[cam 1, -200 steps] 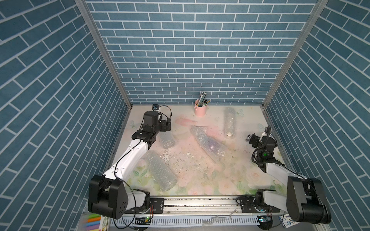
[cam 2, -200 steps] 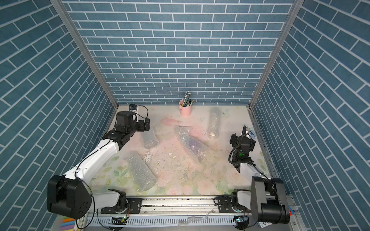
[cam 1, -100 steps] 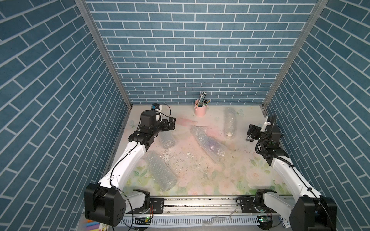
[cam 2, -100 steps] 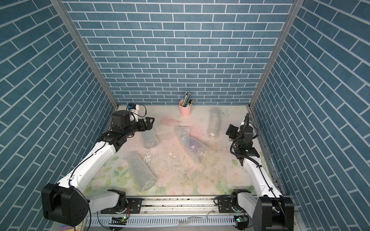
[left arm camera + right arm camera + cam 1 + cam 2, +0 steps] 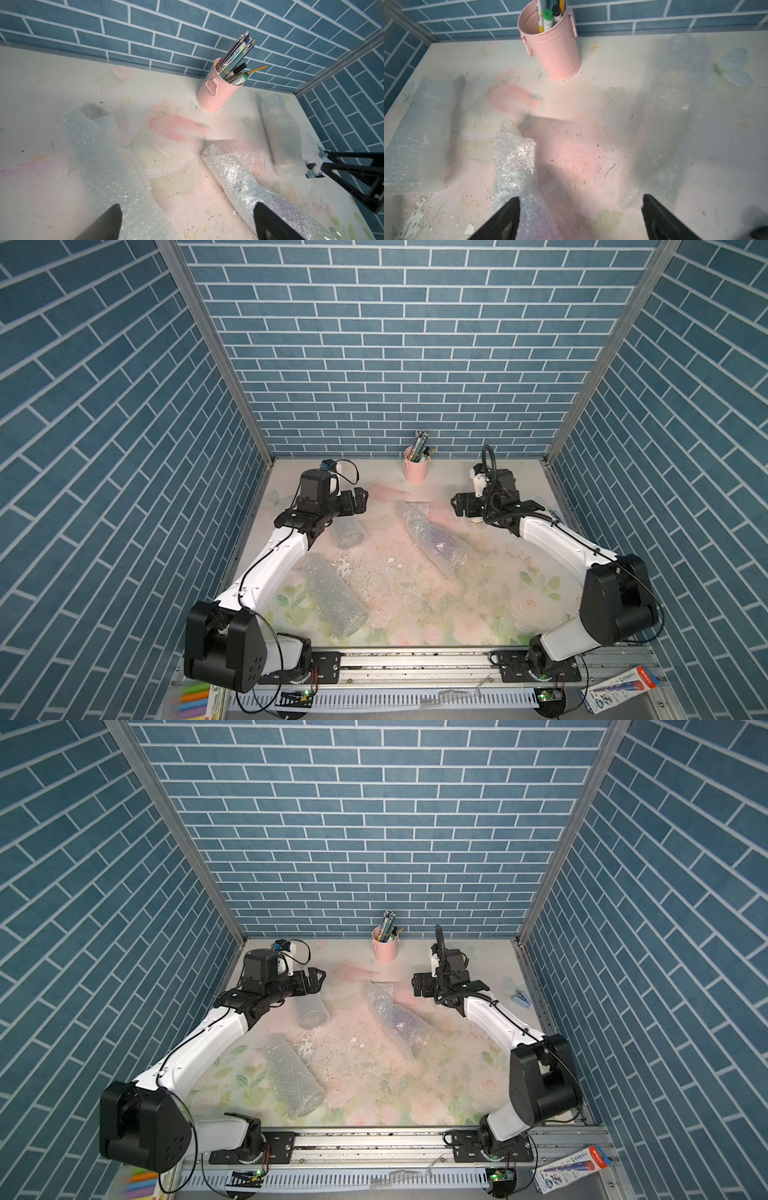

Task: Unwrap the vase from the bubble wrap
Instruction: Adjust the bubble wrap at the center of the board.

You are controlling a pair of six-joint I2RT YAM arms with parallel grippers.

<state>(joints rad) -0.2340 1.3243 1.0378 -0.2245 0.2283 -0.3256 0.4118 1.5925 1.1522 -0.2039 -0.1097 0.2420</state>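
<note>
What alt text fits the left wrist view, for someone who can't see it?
The open left gripper hovers above a clear bubble wrap roll and a crinkly bubble-wrapped bundle on a stained floral table. Beyond them are a pink metal pen pot and a third bubble wrap roll.
</note>
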